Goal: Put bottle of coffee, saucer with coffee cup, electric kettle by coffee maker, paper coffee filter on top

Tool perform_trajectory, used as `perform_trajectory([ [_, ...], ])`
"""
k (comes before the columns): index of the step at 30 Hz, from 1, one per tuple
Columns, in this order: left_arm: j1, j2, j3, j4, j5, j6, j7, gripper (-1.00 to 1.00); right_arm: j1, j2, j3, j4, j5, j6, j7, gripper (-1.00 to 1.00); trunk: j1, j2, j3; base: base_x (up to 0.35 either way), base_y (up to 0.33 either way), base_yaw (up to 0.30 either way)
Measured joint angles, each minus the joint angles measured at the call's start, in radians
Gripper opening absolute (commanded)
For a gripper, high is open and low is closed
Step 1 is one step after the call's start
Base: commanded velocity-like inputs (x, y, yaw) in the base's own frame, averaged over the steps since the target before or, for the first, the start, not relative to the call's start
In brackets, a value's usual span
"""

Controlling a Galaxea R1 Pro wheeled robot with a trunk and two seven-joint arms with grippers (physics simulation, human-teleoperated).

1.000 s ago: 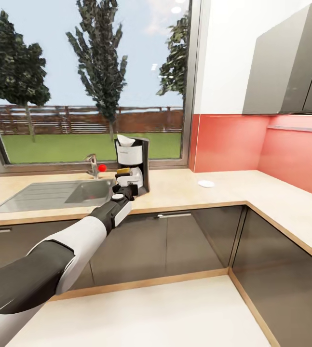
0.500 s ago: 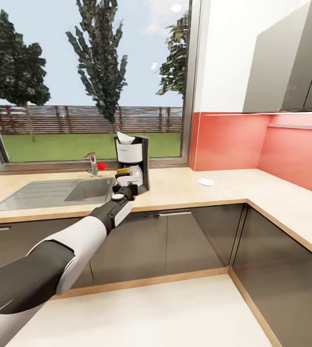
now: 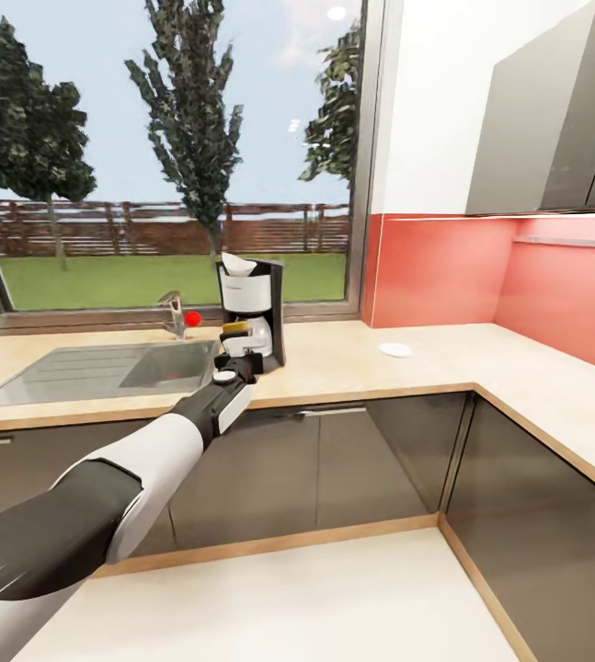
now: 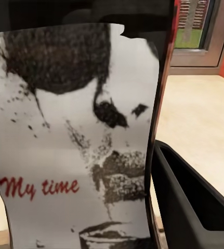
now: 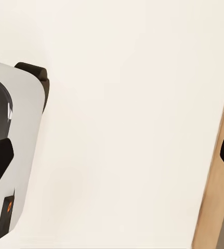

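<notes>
**Around the worktop: window, tap, splashback, cupboards**

You look out through a large window (image 3: 168, 156) at tall dark trees (image 3: 191, 110), a brown fence (image 3: 131, 228) and a strip of lawn (image 3: 122, 279). A chrome tap (image 3: 177, 313) stands at the sill with something small and red (image 3: 193, 319) beside it, perhaps a knob. To your right runs a coral-red splashback (image 3: 481, 271); grey wall cupboards (image 3: 554, 119) hang above it. A pale floor (image 3: 279, 598) lies below.

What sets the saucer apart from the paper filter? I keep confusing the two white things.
The flat round white saucer lies low on the light wood-grain countertop; the white paper cone filter stands up atop the tall black coffee maker. The saucer sits apart, to the maker's right. Both are small and white.
</notes>
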Motion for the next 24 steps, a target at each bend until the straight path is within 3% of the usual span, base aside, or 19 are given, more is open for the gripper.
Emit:
perform_trajectory([
  [24,0.013,0.0,0.0,0.0,-0.002,0.0,0.001,-1.0,0.0,0.0,0.0,0.0,0.0,0.0,0.0,1.0,0.0,0.0,0.0,0.073,0.0,0.0],
])
